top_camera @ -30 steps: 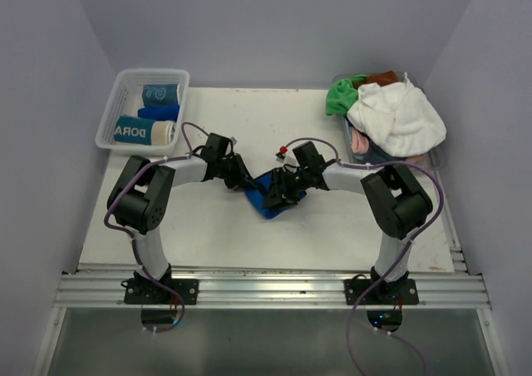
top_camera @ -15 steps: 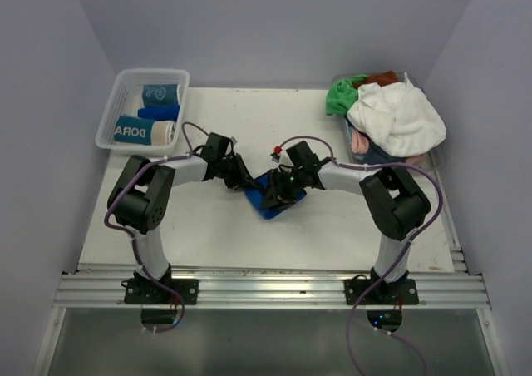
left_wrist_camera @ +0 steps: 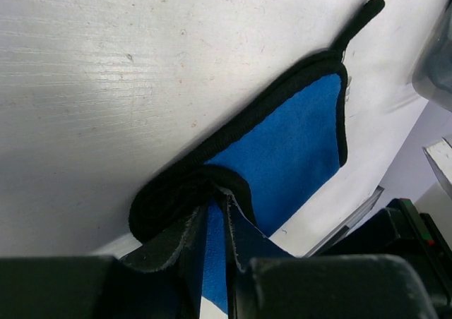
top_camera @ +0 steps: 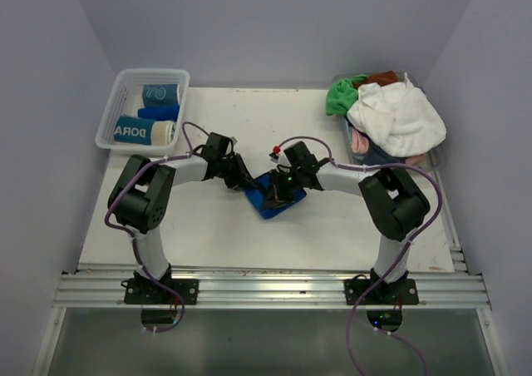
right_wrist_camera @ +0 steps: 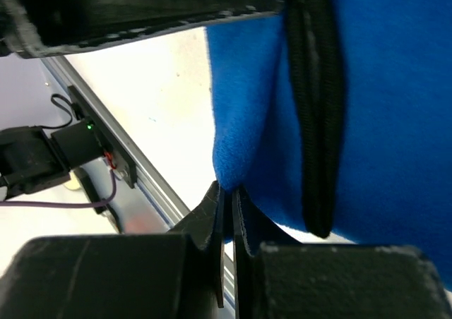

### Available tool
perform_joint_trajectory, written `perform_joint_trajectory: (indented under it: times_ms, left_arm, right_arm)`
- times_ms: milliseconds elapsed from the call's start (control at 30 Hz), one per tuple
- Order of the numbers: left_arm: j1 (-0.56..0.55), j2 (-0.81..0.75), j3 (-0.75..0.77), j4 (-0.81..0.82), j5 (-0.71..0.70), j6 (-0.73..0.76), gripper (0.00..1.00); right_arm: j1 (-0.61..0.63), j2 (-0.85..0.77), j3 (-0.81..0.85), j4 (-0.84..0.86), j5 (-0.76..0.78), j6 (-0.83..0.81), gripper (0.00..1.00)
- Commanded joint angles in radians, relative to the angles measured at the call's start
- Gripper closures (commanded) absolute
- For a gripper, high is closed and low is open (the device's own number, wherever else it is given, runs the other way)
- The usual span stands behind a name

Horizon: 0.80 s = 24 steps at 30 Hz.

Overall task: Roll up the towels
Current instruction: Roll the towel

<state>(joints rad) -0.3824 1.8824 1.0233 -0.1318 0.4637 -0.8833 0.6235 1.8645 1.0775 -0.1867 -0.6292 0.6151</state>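
Surface [top_camera: 208, 226] white and scuffed, carrying everything. Back-right of the blue towel [top_camera: 270, 207], a bin [top_camera: 435, 156] overflows with a loose heap [top_camera: 395, 118] of white, green and pink cloth. Back-left of it, the clear mesh basket [top_camera: 111, 110] holds three tight rolls [top_camera: 143, 131]. Blue towel lies flat, fleecy, black-bound. Left tool [top_camera: 248, 187] is clamped on its edge; right tool [top_camera: 273, 197] is pinched tight on a blue fold.

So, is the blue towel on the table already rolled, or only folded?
Folded, not rolled: the blue towel lies mostly flat on the table, its black hem doubled over at one end.
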Motion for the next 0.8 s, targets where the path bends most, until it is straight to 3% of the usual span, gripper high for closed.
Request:
perform_joint_trajectory:
  times_ms: [0,333,567,633,767]
  left_arm:
    - [0.008,0.018,-0.006,-0.071,-0.089,0.029,0.81]
    - [0.039,0.02,0.006,-0.075,-0.073,0.061,0.81]
    - [0.039,0.032,0.004,-0.072,-0.063,0.067,0.82]
    - [0.039,0.032,0.011,-0.072,-0.062,0.069,0.82]
    - [0.039,0.034,0.015,-0.086,-0.065,0.076,0.82]
  right_arm:
    - [-0.036,-0.038,-0.033,0.078,-0.032,0.057,1.0]
    - [-0.091,0.068,-0.137,0.181,-0.106,0.129,1.0]
    - [-0.093,0.029,-0.169,0.095,0.034,0.063,0.99]
    - [-0.091,-0.055,-0.189,0.076,0.071,0.055,0.91]
    - [-0.078,-0.252,-0.235,0.046,0.219,0.039,0.59]
